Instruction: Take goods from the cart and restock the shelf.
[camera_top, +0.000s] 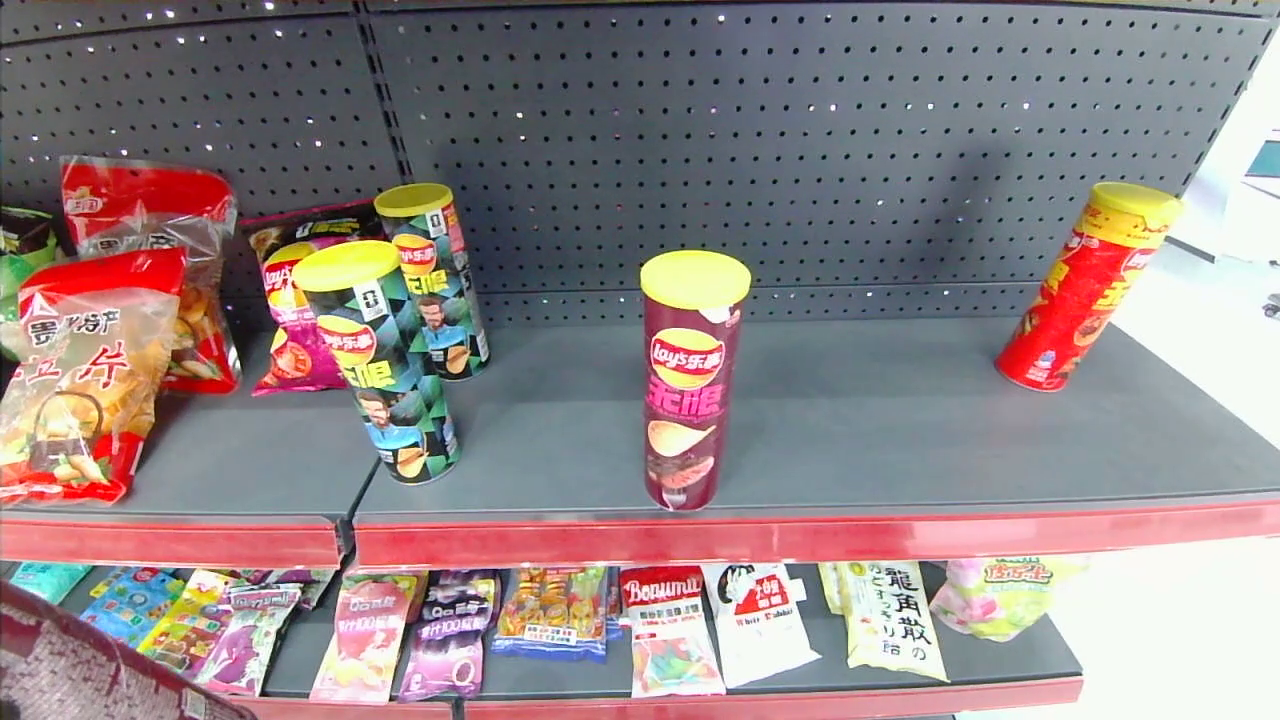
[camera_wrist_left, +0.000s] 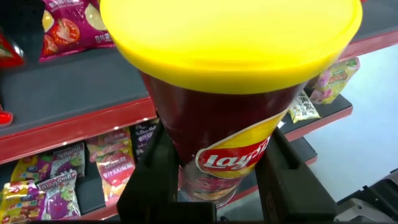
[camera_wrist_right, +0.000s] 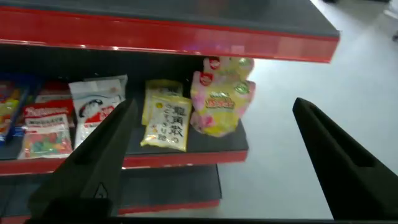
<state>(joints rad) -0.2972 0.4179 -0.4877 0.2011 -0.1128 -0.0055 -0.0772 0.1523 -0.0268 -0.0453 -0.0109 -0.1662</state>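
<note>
Left gripper (camera_wrist_left: 217, 190): closed on the lower body of a maroon crisp can, with one of its dark fingers (camera_wrist_left: 163, 180) against each side of the tube.
Held can (camera_wrist_left: 214, 127): stands upright in the grip with its yellow lid nearest the wrist camera. It hangs out in front of the shelving and rests on no deck.
Right gripper (camera_wrist_right: 211, 168): fingers spread wide with nothing between them. It hangs low, facing the lower shelf (camera_wrist_right: 186, 152) with its sachets.
Upper shelf (camera_top: 850, 420): grey deck with a red front lip, across the middle of the head view. It has broad bare patches either side of centre.
Shelved maroon can (camera_top: 690, 380): centre of the head view, upright, near the front lip. It looks the same as the held one.
Green cans (camera_top: 385, 370): two, left of centre, upright, one behind the other.
Red can (camera_top: 1085, 285): right side of the frame, back by the pegboard, well apart from the others.
Snack bags (camera_top: 90, 370): left edge of the frame, leaning together.
Step in hand: judged to be the carry. One item is picked up and its placement is not yet done.
Next move: likely calls for bringing the base of the held can above the red lip, then setting it upright on bare deck beside the matching can. The fingers should open only once the base sits flat, since a tall tube tips easily.
</note>
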